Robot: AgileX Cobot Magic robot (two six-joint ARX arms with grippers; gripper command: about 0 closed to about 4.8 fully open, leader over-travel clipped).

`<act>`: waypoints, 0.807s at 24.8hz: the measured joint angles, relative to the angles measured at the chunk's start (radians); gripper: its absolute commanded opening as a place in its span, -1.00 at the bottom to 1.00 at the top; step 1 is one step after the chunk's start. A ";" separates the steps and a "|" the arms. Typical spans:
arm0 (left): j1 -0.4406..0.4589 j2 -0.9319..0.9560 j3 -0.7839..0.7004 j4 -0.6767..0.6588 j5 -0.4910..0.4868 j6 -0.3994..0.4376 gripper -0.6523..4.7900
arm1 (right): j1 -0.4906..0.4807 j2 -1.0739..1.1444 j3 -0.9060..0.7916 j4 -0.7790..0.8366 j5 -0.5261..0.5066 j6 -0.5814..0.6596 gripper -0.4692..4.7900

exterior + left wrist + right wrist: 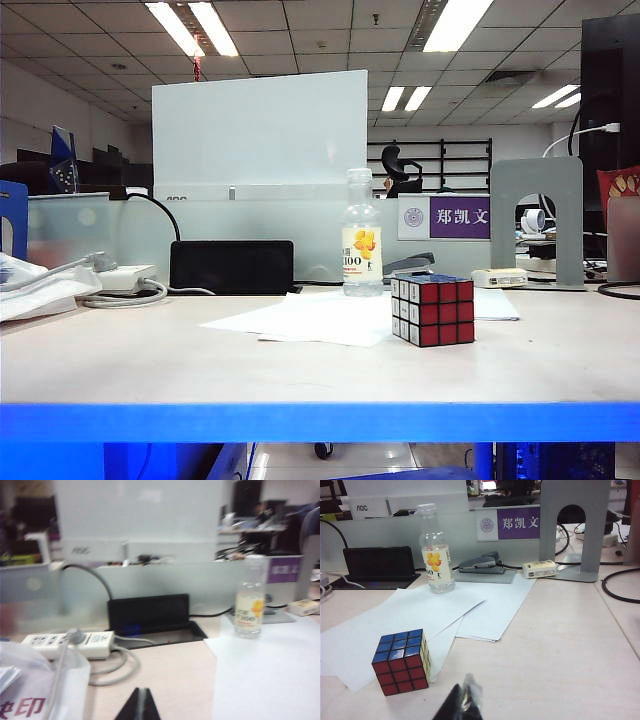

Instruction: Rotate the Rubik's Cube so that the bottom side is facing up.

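You see only the dark closed tip of the left claw (142,706), cut off by the frame edge, and the whole left wrist view is blurred, so the bottle (249,599) label can't be read. The right claw (462,704) is likewise cropped to its tip. Neither arm appears in the exterior view. The Rubik's Cube (401,661) hides its underside and far faces.

— What's showing of the robot itself from where you're standing?

— Very little. The left gripper (142,705) is showing only black, wedge-shaped fingertips with a pale seam between them. The right gripper (462,705) is showing black tips too, one wearing a shiny clear pad.
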 measured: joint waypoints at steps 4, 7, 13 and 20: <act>0.000 -0.014 -0.046 -0.043 0.004 -0.050 -0.78 | 0.000 0.000 0.000 0.000 0.000 -0.003 -0.84; 0.000 -0.013 -0.048 -0.156 0.009 -0.071 -0.78 | 0.000 0.000 0.000 -0.001 0.001 -0.003 -0.84; 0.000 -0.011 -0.048 -0.423 0.012 -0.076 -0.78 | 0.000 0.000 0.000 -0.001 0.001 -0.003 -0.84; 0.000 -0.011 -0.049 -0.549 0.012 -0.079 -0.78 | 0.000 0.000 0.000 -0.001 0.001 -0.003 -0.84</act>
